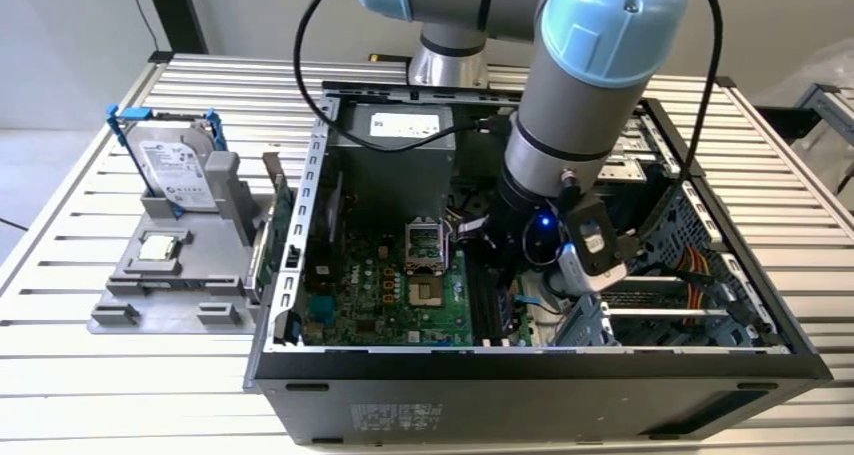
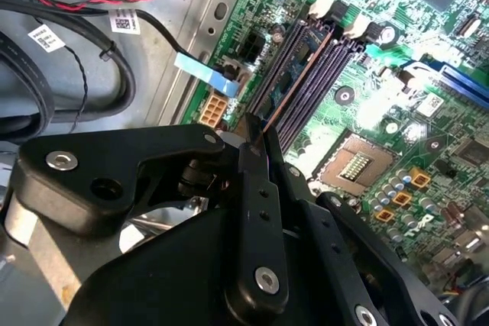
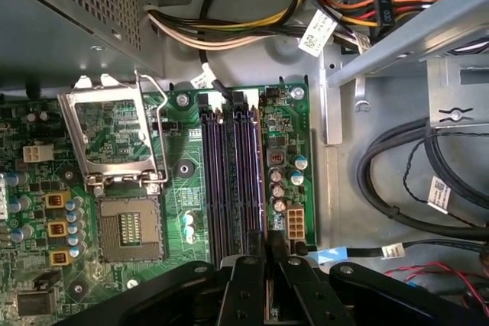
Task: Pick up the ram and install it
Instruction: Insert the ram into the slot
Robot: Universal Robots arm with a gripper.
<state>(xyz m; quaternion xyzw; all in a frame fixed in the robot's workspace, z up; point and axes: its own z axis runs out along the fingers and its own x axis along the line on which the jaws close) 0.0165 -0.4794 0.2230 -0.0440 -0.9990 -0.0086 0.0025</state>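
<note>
My gripper (image 1: 517,267) is down inside the open computer case (image 1: 307,205), over the memory slots. In both wrist views the black fingers (image 2: 256,158) are shut on the ram (image 2: 299,74), which I see edge-on as a thin strip with a copper-coloured edge. The ram (image 3: 265,204) stands on edge along the outermost of the dark purple memory slots (image 3: 218,181), on the side of the small capacitors (image 3: 279,188). How deep it sits in the slot I cannot tell. The gripper (image 3: 267,253) holds it at one end.
The empty processor socket (image 3: 130,227) with its raised metal frame (image 3: 111,131) lies beside the slots. Cable bundles (image 3: 397,166) and a drive cage (image 1: 667,305) crowd the other side. Outside the case, a grey fixture (image 1: 174,295) carries the hard drive (image 1: 180,170) and processor chip (image 1: 160,245).
</note>
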